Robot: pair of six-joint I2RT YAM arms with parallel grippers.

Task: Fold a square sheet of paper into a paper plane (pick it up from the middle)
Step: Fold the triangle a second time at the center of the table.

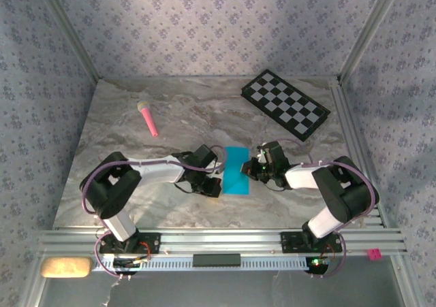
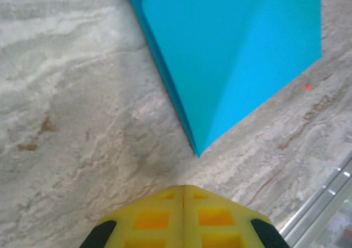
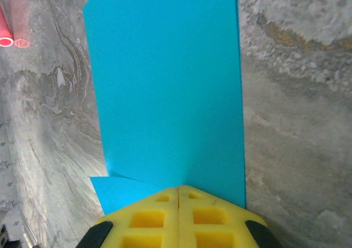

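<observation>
Lying flat on the marbled table (image 1: pixel 177 116) between the two arms, the blue sheet of paper (image 1: pixel 238 171) sits a little right of centre, nearer the front edge than the back. It looks narrower than a square, and the wrist views show a crease and a doubled edge, so it is folded at least once. The left gripper (image 2: pixel 184 196) has its yellow fingers pressed together with nothing between them. One pointed corner of the sheet stops just short of the tips. The right gripper (image 3: pixel 179 194) is likewise clenched, its tips over the sheet's near edge, where a small flap sticks out to one side; whether they pinch the paper I cannot tell. Well away, a pink stick (image 1: pixel 148 118) lies toward the back left and a checkered board (image 1: pixel 286 105) at the back right.
</observation>
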